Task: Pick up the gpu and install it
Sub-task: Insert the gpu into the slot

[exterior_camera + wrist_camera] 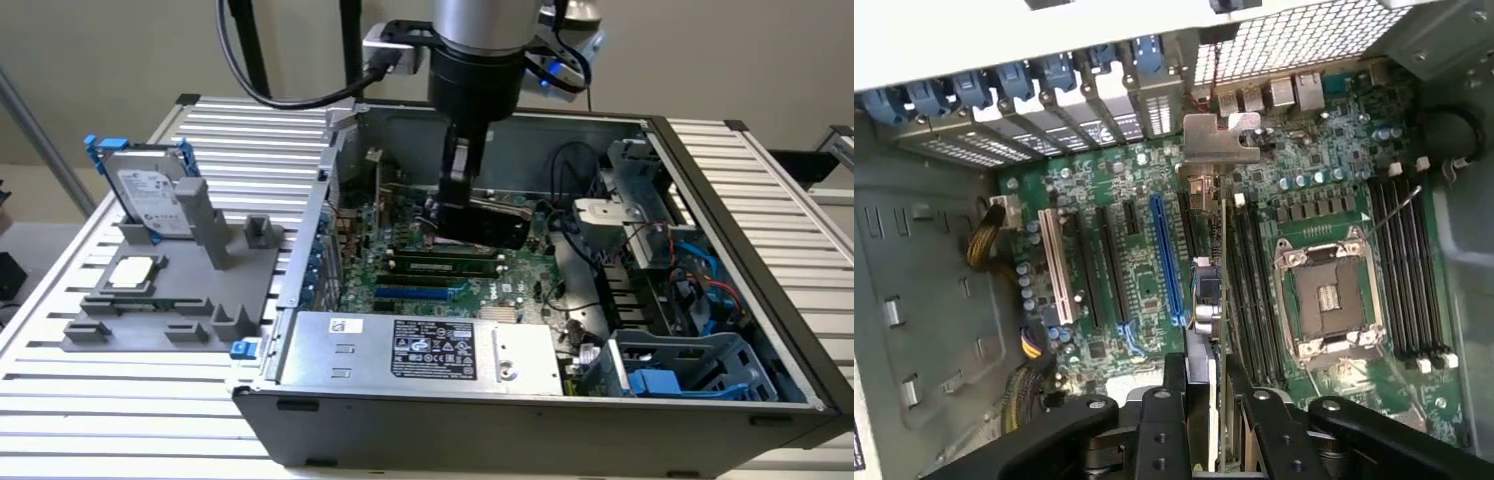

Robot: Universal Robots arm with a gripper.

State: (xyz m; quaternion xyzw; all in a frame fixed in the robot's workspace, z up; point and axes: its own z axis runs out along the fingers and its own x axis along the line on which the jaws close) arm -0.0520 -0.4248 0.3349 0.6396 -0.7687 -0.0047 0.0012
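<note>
My gripper (458,196) has reached down into the open computer case (747,200) and is shut on the gpu (489,226), a flat card whose black face shows in the exterior view. The card hangs upright a little above the green motherboard (441,275). In the wrist view the gpu (1204,295) is edge-on between the black fingers (1175,385), and its silver end bracket (1219,140) points toward the case's rear slot covers. The long blue expansion slot (1166,255) lies just beside the card's edge, and the card does not look seated in any slot.
A silver hard drive in a blue frame (147,190) and a processor chip (134,272) sit on a grey fixture (174,300) at the exterior view's left. Inside the case are the power supply (427,347), an open processor socket (1329,295), memory slots (1414,265) and loose cables (694,280).
</note>
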